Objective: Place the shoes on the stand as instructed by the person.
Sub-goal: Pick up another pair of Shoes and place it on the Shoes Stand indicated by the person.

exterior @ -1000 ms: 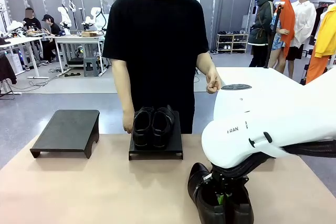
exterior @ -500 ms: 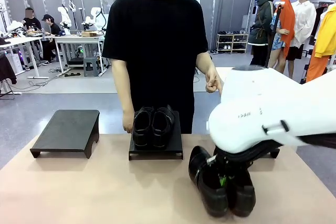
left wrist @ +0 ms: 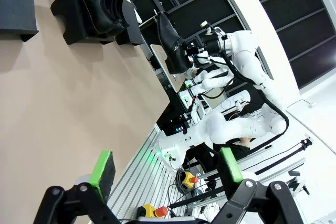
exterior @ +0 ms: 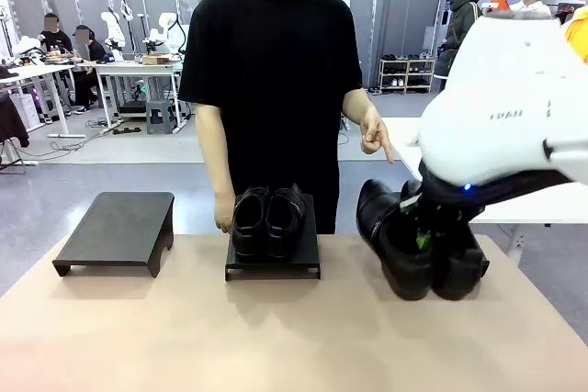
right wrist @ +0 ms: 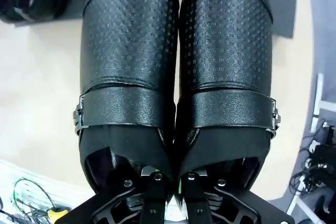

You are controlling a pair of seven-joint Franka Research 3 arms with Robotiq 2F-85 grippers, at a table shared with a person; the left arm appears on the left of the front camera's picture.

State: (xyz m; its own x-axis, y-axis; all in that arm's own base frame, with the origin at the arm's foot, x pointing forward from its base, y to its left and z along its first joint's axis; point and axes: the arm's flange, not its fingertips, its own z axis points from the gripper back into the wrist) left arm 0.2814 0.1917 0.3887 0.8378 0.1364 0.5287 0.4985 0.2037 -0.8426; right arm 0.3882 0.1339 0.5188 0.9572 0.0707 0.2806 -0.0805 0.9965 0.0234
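1. Front view:
   - The left stand [exterior: 115, 222] shows its flat black top.
   - The middle stand [exterior: 273, 263] carries the plain-toed pair [exterior: 266, 218], the two shoes side by side.
   - The strap pair [exterior: 404, 250] hangs to the right of the middle stand, apart from it, with toes tilted up.
   - The right gripper [exterior: 424, 227] sits at the shoes' openings, clamped on the pair.
   - The person [exterior: 276, 71] stands behind the table. One hand [exterior: 374, 135] points a finger down, just above the strap pair.
2. Left wrist view:
   - The left gripper [left wrist: 167, 166] has its jaws wide apart and holds nothing between the green pads [left wrist: 103, 169].
   - It hovers over the table.
   - Farther off, the plain-toed pair rests on the middle stand.
3. Right wrist view:
   - The right gripper's fingers [right wrist: 157, 182] are drawn together.
   - They pinch the two adjoining inner walls of the strap pair, so both shoes are held as one.
   - The buckles face outward.
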